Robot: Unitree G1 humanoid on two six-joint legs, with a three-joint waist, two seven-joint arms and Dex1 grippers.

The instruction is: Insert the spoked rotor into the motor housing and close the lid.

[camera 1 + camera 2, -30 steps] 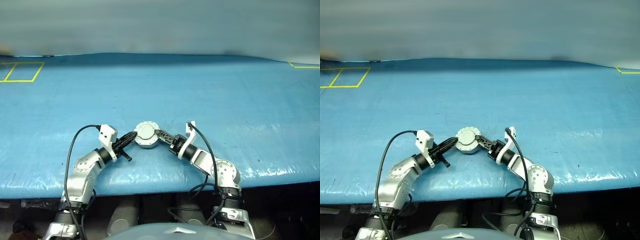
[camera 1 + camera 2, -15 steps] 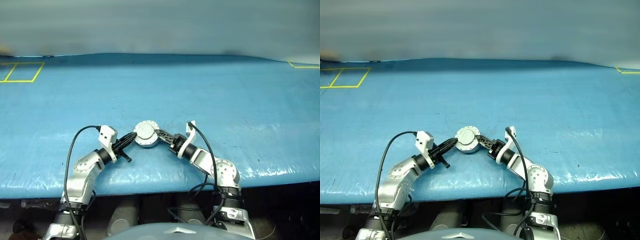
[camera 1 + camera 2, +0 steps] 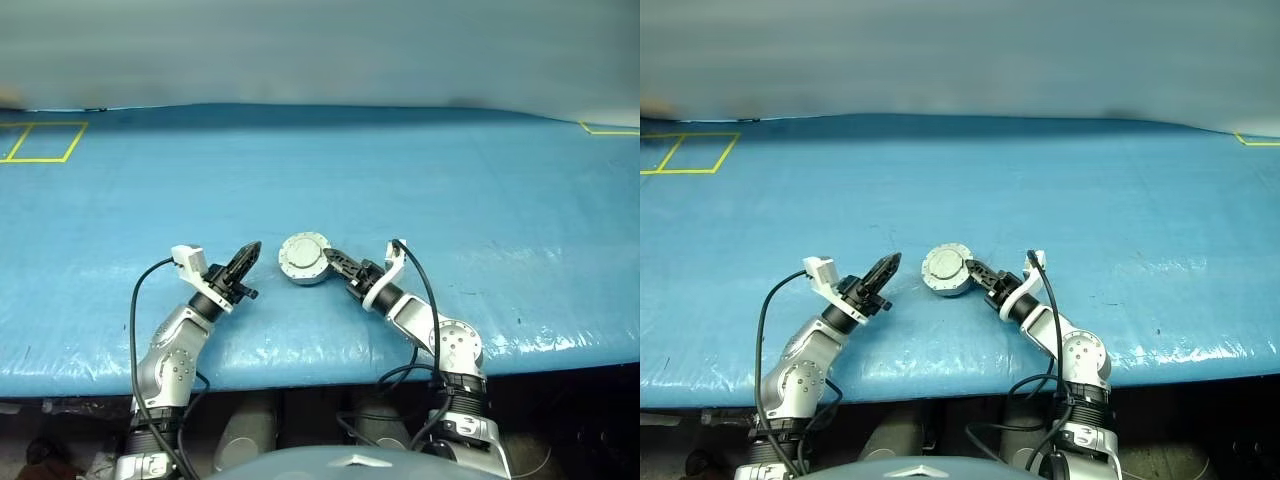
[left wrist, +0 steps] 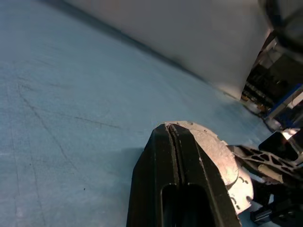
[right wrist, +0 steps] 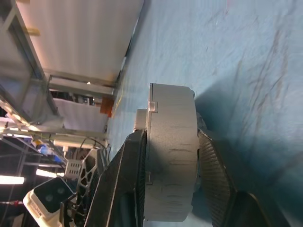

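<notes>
The motor housing (image 3: 304, 259), a short silver cylinder, sits near the front middle of the blue table. The lid (image 3: 302, 253), a toothed silver disc, lies flat on top of it. My right gripper (image 3: 335, 263) is shut on the housing from the right. In the right wrist view its two black fingers (image 5: 130, 179) clamp the housing's grey wall (image 5: 170, 161). My left gripper (image 3: 248, 255) is shut on nothing and stands a little left of the housing, clear of it. The left wrist view shows its pressed-together tips (image 4: 171, 130) in front of the housing (image 4: 218, 156). The spoked rotor is hidden.
The blue sheet-covered table (image 3: 400, 180) stretches wide and bare behind the housing. Yellow tape marks lie at its far left corner (image 3: 40, 145) and far right corner (image 3: 605, 128). The table's front edge (image 3: 320, 370) runs just behind my wrists.
My left gripper has drawn back to the left and risen off the housing's side, rolling as it went. The right gripper has carried the housing slightly to the right.
</notes>
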